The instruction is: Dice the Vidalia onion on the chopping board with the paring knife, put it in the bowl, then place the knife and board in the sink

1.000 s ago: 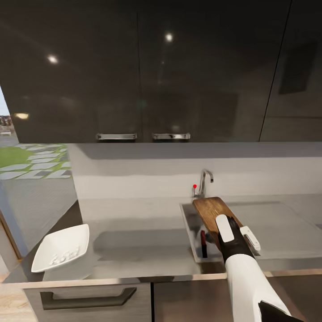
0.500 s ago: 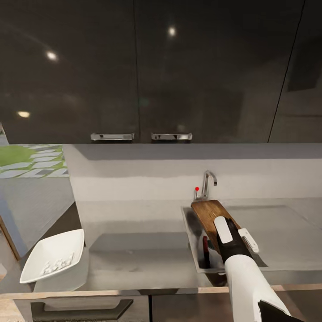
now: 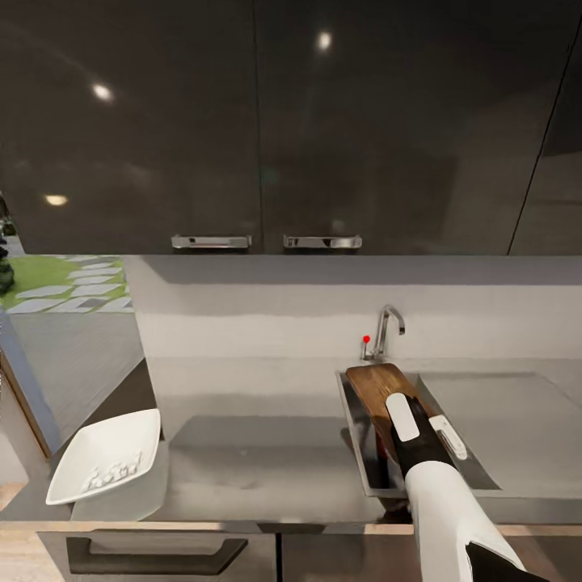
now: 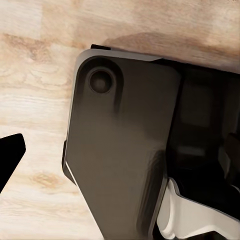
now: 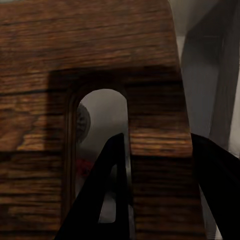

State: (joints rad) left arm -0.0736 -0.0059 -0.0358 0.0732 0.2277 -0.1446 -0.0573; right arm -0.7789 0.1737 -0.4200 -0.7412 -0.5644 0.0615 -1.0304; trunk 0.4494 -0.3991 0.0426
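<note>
One white bowl (image 3: pixel 107 453) with diced onion (image 3: pixel 113 474) in it sits at the lower left of the head view on the grey surface (image 3: pixel 250 453). Right of centre, the sink (image 3: pixel 353 420) holds the paring knife (image 3: pixel 373 449), below the tap (image 3: pixel 386 330). The right gripper (image 3: pixel 412 420) has its jaws clamped on the chopping board (image 3: pixel 376 386), tilted over the basin; the left jaws I cannot tell.

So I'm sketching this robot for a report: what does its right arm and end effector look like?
In the head view, the right arm has a smooth white shell forearm that narrows into a black wrist section. The right end effector carries an elongated white rounded panel on top and a slimmer white piece at its side. In the right wrist view, its fingers appear as dark, tapered shapes.
</note>
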